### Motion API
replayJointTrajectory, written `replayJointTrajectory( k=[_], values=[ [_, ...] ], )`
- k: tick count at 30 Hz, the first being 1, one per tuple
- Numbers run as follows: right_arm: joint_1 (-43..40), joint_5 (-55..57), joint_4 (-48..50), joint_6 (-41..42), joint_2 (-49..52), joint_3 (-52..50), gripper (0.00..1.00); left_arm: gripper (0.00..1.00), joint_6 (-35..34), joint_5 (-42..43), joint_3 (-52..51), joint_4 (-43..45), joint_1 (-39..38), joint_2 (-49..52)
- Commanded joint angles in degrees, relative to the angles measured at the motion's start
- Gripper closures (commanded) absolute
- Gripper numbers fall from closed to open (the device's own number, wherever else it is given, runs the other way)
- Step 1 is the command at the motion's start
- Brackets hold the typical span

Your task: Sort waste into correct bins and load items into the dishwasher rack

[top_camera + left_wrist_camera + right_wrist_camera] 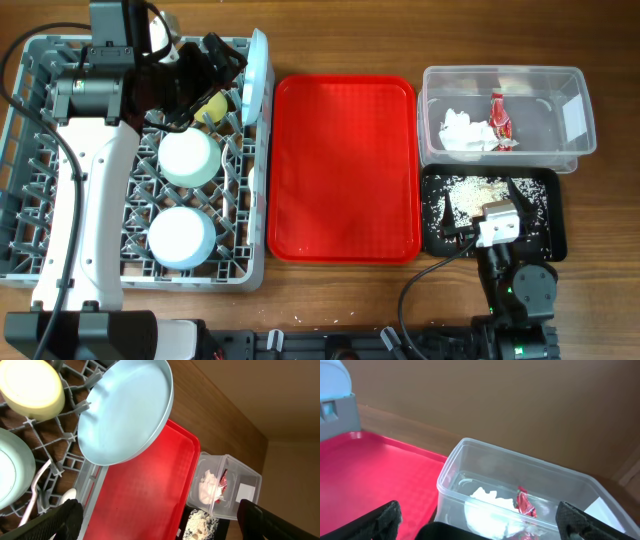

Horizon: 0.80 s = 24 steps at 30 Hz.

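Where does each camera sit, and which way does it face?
Overhead: above the table, straight down on rack, red tray, tub, black tray; left arm and right arm show.
Left wrist: over the rack, facing plate, red tray and tub; left gripper spans the bottom corners.
Right wrist: low over the black tray, facing the tub; right gripper spans the bottom corners.
Shared: all three show tub and red tray.
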Motion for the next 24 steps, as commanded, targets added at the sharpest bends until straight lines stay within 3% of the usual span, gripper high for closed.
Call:
replayJointTrajectory(
  k=[1, 21, 24],
  values=[
    [0.3, -1.0, 0.3, -1.9, -0.9, -0.1, 0.0, 0.0, 0.5, -0.3, 0.0, 0.1, -0.2, -0.7],
    [0.3, -1.0, 0.3, -1.9, -0.9, -0.1, 0.0, 0.0, 0.5, -0.3, 0.0, 0.1, -0.2, -0.7],
    [0.3, -1.0, 0.3, -1.8, -0.9, -0.1, 0.0, 0.0, 0.5, -0.3, 0.0, 0.0, -0.2, -6.9]
  ],
)
